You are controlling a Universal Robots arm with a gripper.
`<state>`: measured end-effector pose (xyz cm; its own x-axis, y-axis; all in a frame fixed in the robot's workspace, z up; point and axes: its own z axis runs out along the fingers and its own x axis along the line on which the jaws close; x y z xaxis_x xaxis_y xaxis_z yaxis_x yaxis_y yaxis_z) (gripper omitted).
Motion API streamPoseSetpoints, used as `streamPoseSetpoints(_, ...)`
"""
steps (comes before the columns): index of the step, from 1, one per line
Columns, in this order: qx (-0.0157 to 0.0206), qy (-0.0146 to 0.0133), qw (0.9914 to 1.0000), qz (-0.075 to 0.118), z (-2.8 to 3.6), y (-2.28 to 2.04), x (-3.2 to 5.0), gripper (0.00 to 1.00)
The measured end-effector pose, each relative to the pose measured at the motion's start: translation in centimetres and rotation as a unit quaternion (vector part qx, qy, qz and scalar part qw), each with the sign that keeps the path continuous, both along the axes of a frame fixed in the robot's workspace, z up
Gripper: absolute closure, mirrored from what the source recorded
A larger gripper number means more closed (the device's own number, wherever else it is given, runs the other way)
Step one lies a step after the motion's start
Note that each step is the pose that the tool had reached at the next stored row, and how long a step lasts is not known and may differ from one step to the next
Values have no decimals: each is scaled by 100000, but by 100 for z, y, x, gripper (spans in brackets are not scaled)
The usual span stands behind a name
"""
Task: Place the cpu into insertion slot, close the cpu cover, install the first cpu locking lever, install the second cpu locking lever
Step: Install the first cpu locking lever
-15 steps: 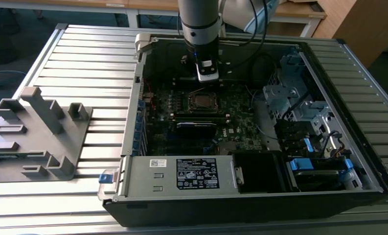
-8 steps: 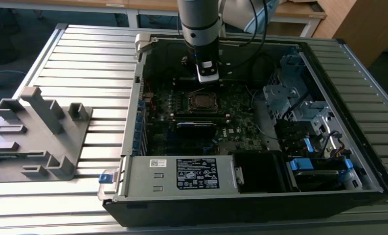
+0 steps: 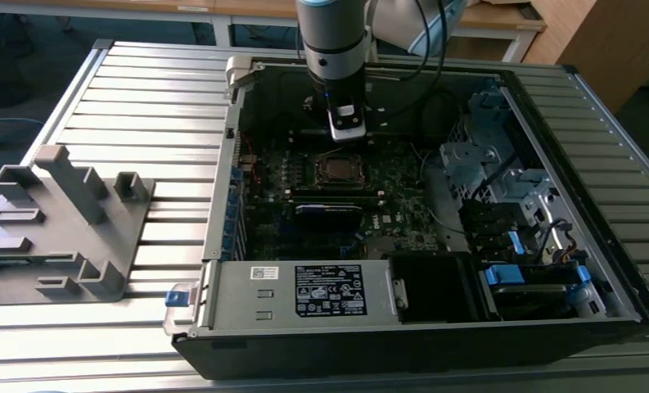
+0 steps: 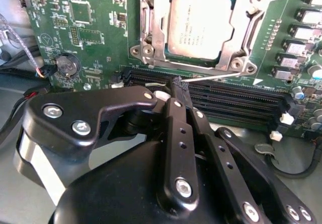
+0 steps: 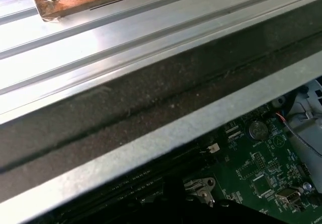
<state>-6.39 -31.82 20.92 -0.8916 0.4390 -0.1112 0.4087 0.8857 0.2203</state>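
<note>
**cpu seated, cover down, tool at the lever**

The cpu (image 4: 201,25) lies flat in the insertion slot (image 3: 337,168), mid circuit board (image 4: 95,27), with the cpu cover (image 4: 251,25) framing it. In the exterior view the tool (image 3: 346,129) hangs just far of the slot. Its fingers are drawn together with no gap visible, tip at the end of the thin silvery locking lever (image 4: 221,76) beside the memory slots (image 4: 236,100). Can't tell if it pinches or pushes. The lever looks like springy steel wire: stiff, slick, best taken near its free end. The chip is probably light, rigid and fragile, so edges only.

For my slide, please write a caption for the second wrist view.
The cpu sits inside the cpu cover; gripper beside a thin lever.
</note>
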Motion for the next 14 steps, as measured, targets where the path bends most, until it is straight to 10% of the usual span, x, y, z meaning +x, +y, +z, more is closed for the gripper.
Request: streamPoseSetpoints(14, -45, -53, 100000, 0, -131, 0, 0, 89)
